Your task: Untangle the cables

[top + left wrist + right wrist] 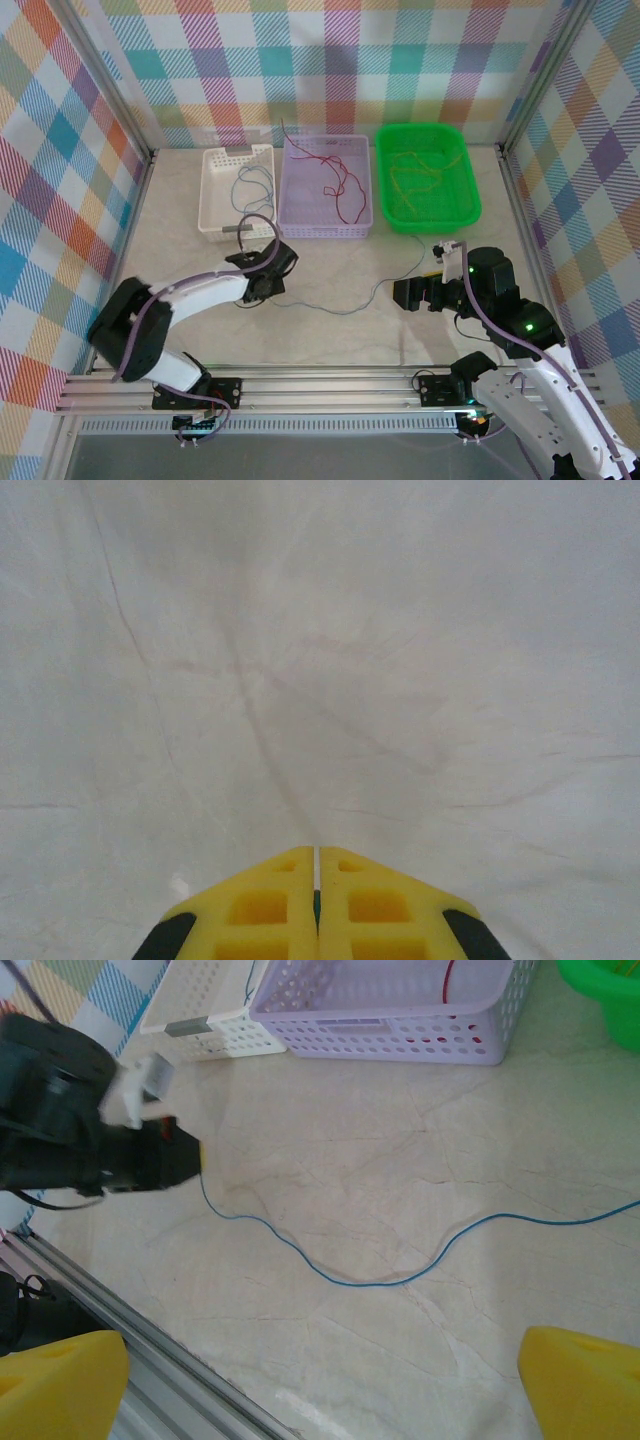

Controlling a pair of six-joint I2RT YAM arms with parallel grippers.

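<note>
A thin blue cable [340, 308] lies in a wavy line across the table [330, 335]. Its left end runs into my left gripper [262, 292], which points down at the tabletop. The left gripper [317, 852] has its yellow fingers [265, 905] pressed together, with a dark sliver of cable pinched between them. From the right wrist, the blue cable [370, 1282] leads up to the left gripper's tip [195, 1160]. My right gripper [400, 293] hovers open near the cable's right part, with its fingertips [60, 1380] wide apart and nothing between them.
A white basket [212, 200] holds blue cables [250, 185]. A purple basket [300, 222] holds red cables [340, 185]. A green basket [465, 190] holds yellow-green cables [420, 180]. All three stand at the back. The metal rail [330, 390] bounds the near edge.
</note>
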